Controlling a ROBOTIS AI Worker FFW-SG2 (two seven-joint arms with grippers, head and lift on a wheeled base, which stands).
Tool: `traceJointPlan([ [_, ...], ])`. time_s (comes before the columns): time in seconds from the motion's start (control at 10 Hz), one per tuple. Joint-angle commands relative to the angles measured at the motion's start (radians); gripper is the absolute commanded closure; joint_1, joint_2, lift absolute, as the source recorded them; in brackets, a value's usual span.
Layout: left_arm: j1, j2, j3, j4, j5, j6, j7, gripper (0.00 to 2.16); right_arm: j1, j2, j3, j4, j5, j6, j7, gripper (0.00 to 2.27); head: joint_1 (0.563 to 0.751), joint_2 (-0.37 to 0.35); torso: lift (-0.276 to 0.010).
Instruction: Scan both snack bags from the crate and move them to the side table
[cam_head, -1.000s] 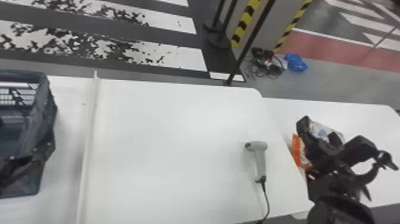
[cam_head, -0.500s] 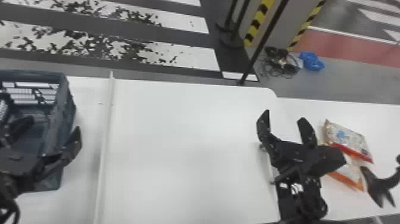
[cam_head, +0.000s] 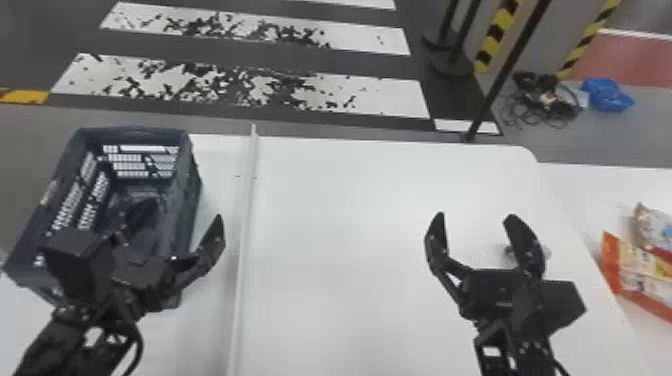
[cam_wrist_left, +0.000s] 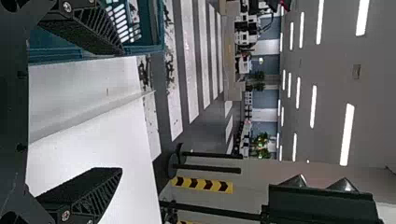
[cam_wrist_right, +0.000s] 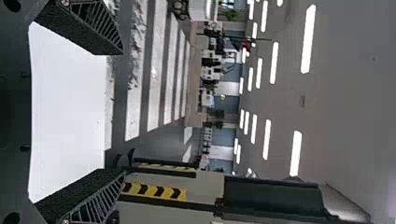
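Striped floor (cam_head: 200, 50) runs beyond the white main table (cam_head: 350, 225), whose right side meets the side table (cam_head: 575, 185). On the left I record the crate (cam_head: 191, 200); the left gripper (cam_wrist_left: 121, 111) stands at its near right part, fingers apart, nothing between them. Risk: a low sideways swing could catch the rim and drag the crate. My right gripper (cam_head: 475, 216), released and empty, is over the main table's right part. The orange bag (cam_head: 637, 285) and the patterned bag (cam_head: 655, 227) lie close together on the side table; transfer appears complete, scanning unverified. Risk: regrasping one could shove its neighbour. Smallest item: a pale object (cam_head: 548, 251), probably the scanner, behind a right finger; lowering there could knock it.
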Motion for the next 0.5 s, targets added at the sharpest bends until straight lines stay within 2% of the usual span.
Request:
traceJointPlan([
  [0.0, 0.023, -0.01, -0.02, 0.0, -0.016, -0.084, 0.022, 0.1, 0.021, 0.013, 0.039, -0.04, 0.048, 0.149, 0.0, 0.02, 0.695, -0.091, -0.075],
  [0.1, 0.041, -0.019, -0.025, 0.0, -0.02, -0.13, 0.035, 0.11, 0.023, 0.013, 0.05, -0.043, 0.048, 0.176, 0.0, 0.02, 0.695, -0.078, -0.075],
  [0.4, 0.09, -0.042, -0.019, -0.023, -0.028, -0.176, 0.047, 0.11, 0.03, 0.013, 0.055, -0.049, 0.037, 0.149, -0.001, 0.02, 0.695, -0.067, -0.075],
])
